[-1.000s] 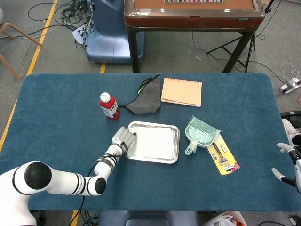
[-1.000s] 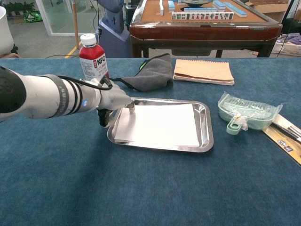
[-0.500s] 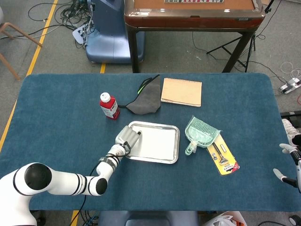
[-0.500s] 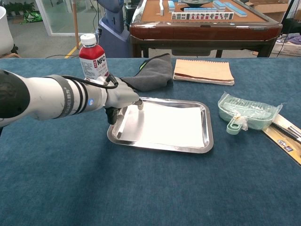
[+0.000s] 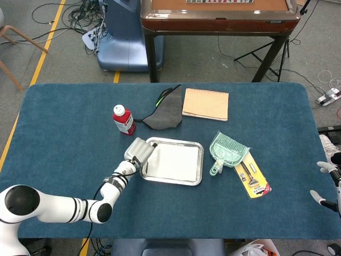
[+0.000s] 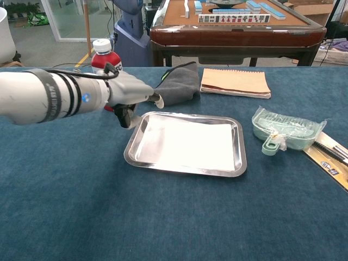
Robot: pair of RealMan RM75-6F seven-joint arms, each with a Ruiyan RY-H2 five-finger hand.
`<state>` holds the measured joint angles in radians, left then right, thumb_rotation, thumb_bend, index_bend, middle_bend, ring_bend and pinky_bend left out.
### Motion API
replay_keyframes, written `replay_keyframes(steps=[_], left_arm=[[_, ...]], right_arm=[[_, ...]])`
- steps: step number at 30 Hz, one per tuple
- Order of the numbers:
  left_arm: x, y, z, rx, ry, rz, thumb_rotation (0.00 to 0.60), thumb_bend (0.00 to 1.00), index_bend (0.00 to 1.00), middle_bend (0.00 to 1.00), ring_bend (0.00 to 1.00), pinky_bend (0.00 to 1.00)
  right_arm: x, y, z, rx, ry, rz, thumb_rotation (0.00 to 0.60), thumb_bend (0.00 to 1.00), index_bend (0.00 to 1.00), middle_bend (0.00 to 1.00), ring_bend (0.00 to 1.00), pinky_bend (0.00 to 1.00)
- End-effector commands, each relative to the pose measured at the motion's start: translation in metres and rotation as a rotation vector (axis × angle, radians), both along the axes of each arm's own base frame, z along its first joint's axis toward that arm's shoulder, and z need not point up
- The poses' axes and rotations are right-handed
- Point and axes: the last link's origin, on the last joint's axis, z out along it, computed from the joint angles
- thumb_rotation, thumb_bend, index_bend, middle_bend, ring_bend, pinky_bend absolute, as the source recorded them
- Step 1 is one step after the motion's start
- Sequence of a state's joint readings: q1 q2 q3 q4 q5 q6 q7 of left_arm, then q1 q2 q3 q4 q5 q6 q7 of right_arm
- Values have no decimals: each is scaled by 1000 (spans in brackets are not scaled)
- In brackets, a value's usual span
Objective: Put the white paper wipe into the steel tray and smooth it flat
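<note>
One wipe (image 6: 187, 142), one tray (image 6: 240, 163) (steel)

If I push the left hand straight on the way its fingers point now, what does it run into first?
Probably the grey cloth. The left hand hangs above the steel tray's far-left corner, fingers aimed toward the cloth just beyond. Its height over the table is unclear, so it might pass above.

The bench (image 5: 64, 122) has a dark blue felt-like top. Directly on it: steel tray (image 5: 172, 161) near centre – red bottle (image 5: 123, 119), grey cloth (image 5: 165, 112) and tan notebook (image 5: 205, 104) behind it; green dustpan (image 5: 227, 151) and a yellow-carded packaged tool (image 5: 253, 176) to its right
</note>
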<state>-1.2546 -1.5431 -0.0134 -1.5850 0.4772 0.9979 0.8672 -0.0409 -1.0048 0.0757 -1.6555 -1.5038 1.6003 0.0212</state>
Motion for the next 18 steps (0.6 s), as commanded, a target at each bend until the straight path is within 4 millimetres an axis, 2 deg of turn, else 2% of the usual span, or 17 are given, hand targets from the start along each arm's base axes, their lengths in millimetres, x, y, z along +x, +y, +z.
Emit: replay_keyframes(steps=[1,7,18], left_arm=[[-11,-3,26,49,-83,25,600,517,136,1000,1000,1000],[-41,-14,66,115,-139,81,600,517,128,970,986,1000],[-89,-45,117,229,-233,167,600,517,127,882,889,977]], right_arm=[[1,-1,-1,5,3,3,600,70,297,387,284,344],[2,-5,-1,12,12,10,600,70,297,387,284,344],[4,-17,-8,55,13,14,600,70,297,387,284,344]])
